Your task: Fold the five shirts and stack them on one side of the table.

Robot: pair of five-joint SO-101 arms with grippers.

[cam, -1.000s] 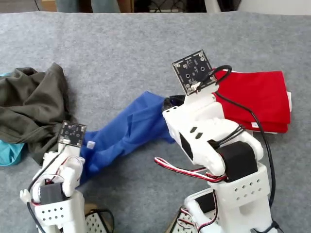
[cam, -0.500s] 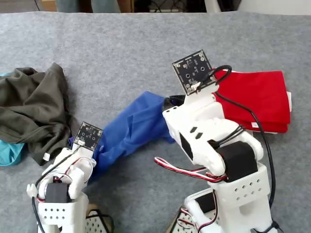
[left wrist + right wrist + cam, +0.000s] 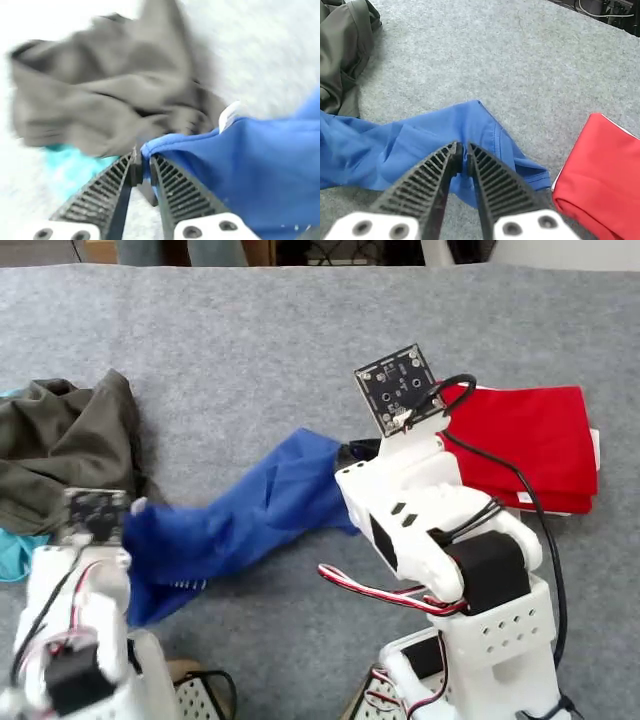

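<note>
High view showed a blue shirt [image 3: 250,515] drawn out in a long band across the grey worktop [image 3: 220,340], held at both ends. The left fingers [image 3: 135,161] were pinched narrow on one corner of it. The right fingers [image 3: 457,151] were closed on the cloth at its other end, near the collar. The two grips seemed set well apart so the shirt could be stretched flat before folding.

Just beyond the left fingers lay a crumpled olive shirt [image 3: 60,450] with a teal shirt [image 3: 15,550] showing under its edge, near enough to snag. Beside the right fingers, a folded red shirt [image 3: 530,440] sat near the worktop's side edge, with a white edge showing beneath it. Open grey surface lay beyond both pairs of fingers toward the far edge, likely room enough to spread the shirt.
</note>
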